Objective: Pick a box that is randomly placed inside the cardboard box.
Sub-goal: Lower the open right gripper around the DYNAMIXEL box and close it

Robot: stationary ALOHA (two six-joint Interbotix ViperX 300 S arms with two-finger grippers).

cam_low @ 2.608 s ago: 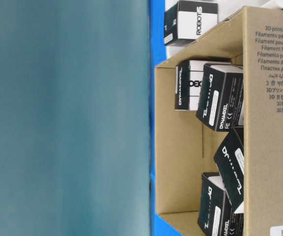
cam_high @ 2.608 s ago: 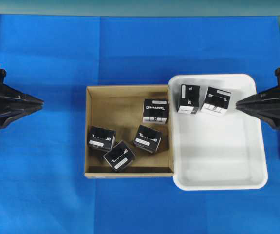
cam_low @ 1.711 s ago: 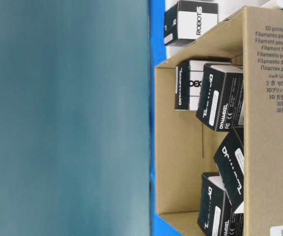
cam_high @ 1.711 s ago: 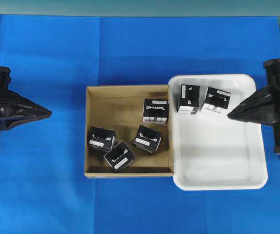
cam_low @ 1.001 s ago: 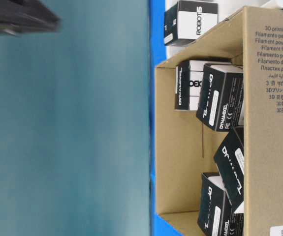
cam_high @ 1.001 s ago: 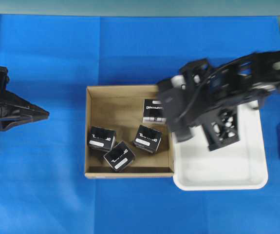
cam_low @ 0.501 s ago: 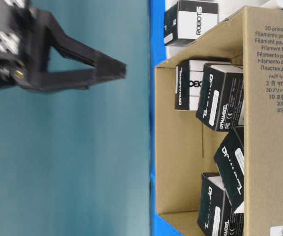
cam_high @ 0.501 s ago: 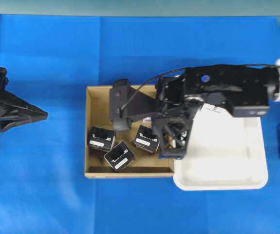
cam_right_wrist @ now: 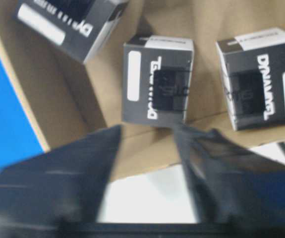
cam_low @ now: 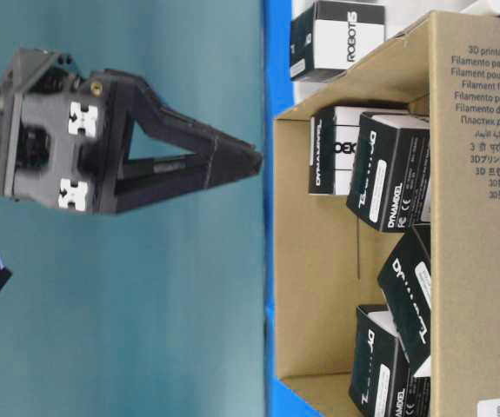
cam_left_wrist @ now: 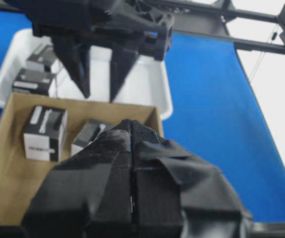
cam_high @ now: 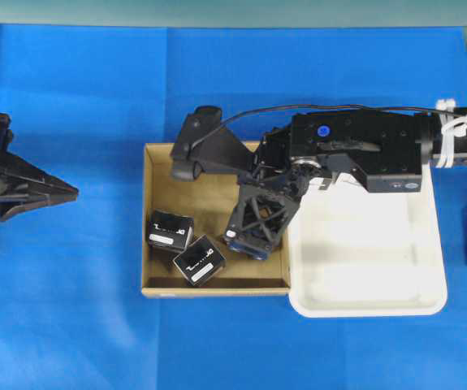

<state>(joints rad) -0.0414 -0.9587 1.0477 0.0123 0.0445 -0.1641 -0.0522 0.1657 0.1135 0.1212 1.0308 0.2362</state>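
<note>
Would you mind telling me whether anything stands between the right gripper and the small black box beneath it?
Nothing visible does: the right gripper hangs open above the small black box in the brown cardboard box, with only bare cardboard floor between them.

Bright, even light is falling from above, casting soft shadows inside the cardboard box (cam_high: 156, 280). The right wrist view is smearing with motion blur; the right gripper is looming out of focus.

White plastic tray (cam_high: 379, 301) on blue cloth (cam_high: 79, 309), two black-white cartons (cam_left_wrist: 35, 72) in tray's corner.
</note>
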